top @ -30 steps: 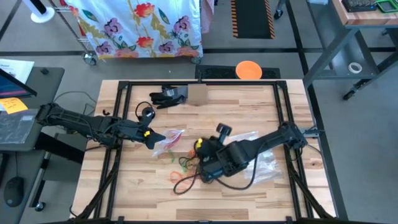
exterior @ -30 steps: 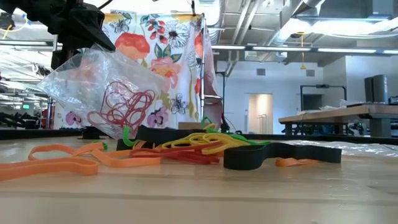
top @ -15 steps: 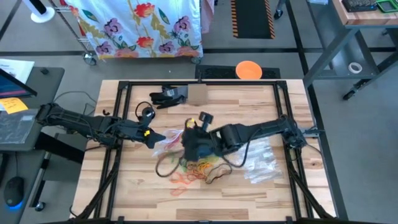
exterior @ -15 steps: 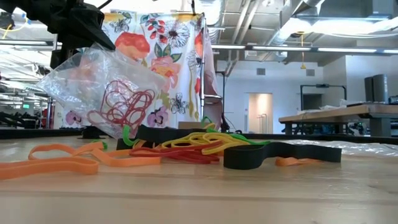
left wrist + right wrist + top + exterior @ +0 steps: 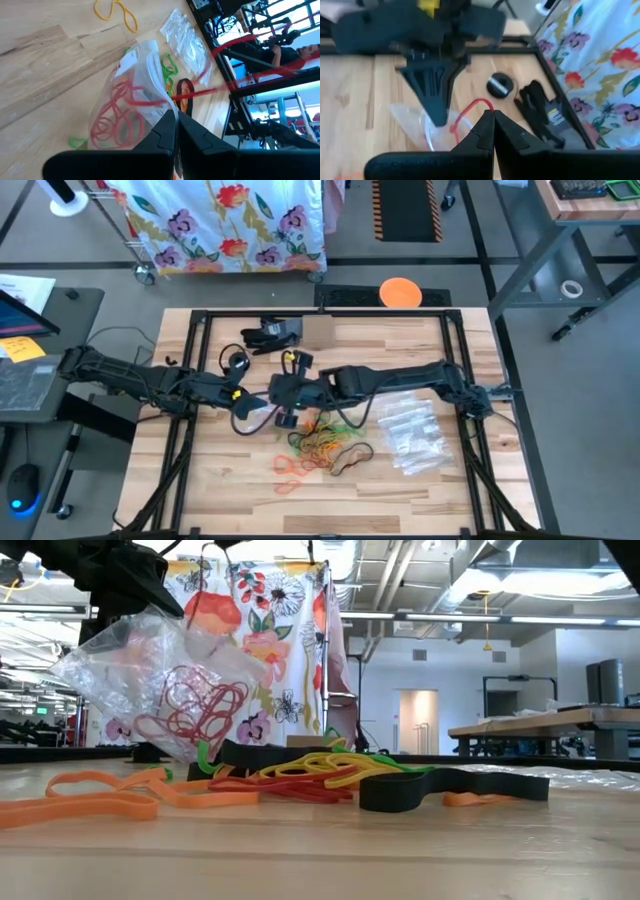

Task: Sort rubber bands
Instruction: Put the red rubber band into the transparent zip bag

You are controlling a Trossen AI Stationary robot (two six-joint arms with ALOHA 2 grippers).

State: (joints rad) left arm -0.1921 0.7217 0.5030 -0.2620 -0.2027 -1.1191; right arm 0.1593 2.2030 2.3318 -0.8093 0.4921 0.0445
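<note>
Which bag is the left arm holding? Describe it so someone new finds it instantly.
Start at the wooden table and follow the left arm to its pincer, shut on a clear zip bag held above the wood. Unlike the clear bags lying flat on the table's right side, this one has red rubber bands inside.

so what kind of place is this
Probably a lab or workshop: exposed ceiling ducts, a workbench across the room, and a hazard-striped floor mat beyond the wooden table.
</note>
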